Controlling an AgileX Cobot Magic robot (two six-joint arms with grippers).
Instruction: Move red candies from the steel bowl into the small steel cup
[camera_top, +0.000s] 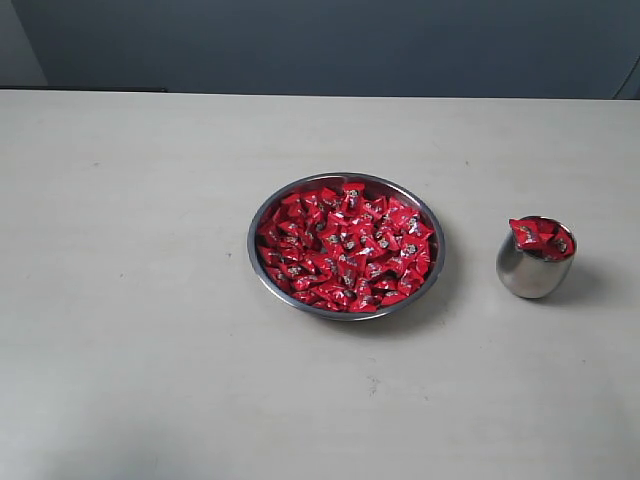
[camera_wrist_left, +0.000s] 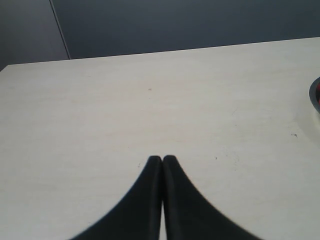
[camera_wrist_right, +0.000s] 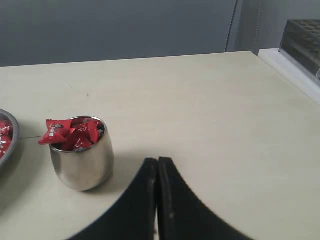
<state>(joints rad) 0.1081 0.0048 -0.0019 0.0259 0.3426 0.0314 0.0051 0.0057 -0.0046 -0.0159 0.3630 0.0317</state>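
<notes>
The steel bowl (camera_top: 260, 262) sits mid-table, heaped with red candies (camera_top: 345, 245). To its right stands the small steel cup (camera_top: 528, 275), with a few red candies (camera_top: 540, 238) piled up to its rim. In the right wrist view the cup (camera_wrist_right: 82, 162) and its candies (camera_wrist_right: 70, 132) are just beside my right gripper (camera_wrist_right: 158, 161), which is shut and empty; a sliver of the bowl (camera_wrist_right: 15, 135) shows at the edge. My left gripper (camera_wrist_left: 162, 159) is shut and empty over bare table, with only the bowl's rim (camera_wrist_left: 314, 95) at the frame edge. Neither gripper appears in the exterior view.
The pale wooden table (camera_top: 130, 300) stretches wide around the bowl and cup. A dark wall runs behind its far edge (camera_top: 320, 95). A dark rack (camera_wrist_right: 305, 42) stands off the table's side in the right wrist view.
</notes>
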